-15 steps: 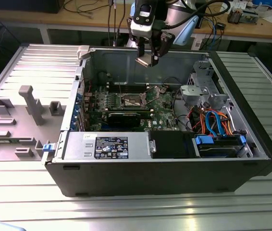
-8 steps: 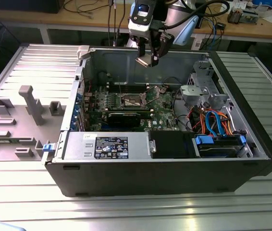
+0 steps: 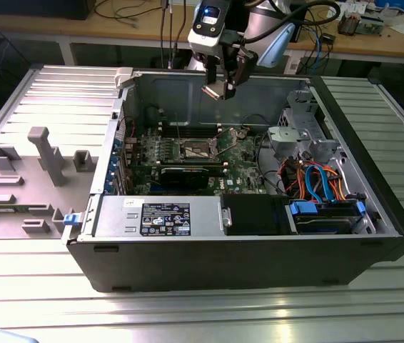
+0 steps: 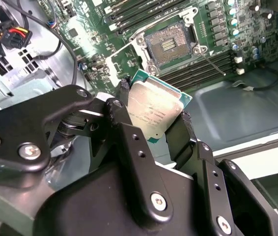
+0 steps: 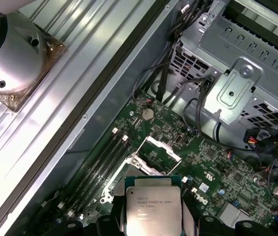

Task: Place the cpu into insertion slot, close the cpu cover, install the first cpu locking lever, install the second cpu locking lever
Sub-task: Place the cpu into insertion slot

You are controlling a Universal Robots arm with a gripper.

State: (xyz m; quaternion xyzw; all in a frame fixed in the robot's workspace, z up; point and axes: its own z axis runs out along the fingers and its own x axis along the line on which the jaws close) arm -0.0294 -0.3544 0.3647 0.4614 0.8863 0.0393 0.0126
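The pincer (image 3: 217, 88) is closed on the cpu (image 3: 213, 91), and its black fingers (image 4: 124, 94) press two opposite edges of the chip. In the exterior view it hangs above the open computer case (image 3: 259, 261), just inside the far wall and touching nothing.

The insertion slot (image 3: 196, 150) sits on the motherboard (image 3: 241, 153) at about 7 o'clock from the pincer, well apart from it. It lies uncovered, and in the second wrist view the insertion slot (image 4: 171, 45) shows its dark contact field inside a silvery rim.

Room around the slot is tight. The memory slots (image 3: 180, 131) run at its 12 o'clock, a black card (image 3: 184, 174) lies at 6 o'clock, and the drive cage (image 3: 298, 136) with loose cables stands at 3 o'clock.

The cpu (image 5: 153, 209) is square, so it has no long axis. Its dull metal top faces both wrist cameras, with a green border showing around it. In the exterior view it hangs tilted rather than level with the board. The fingers hide two of its edges, and the border of the first wrist view cuts off another.

The case rests on a ribbed metal surface (image 3: 188, 318).
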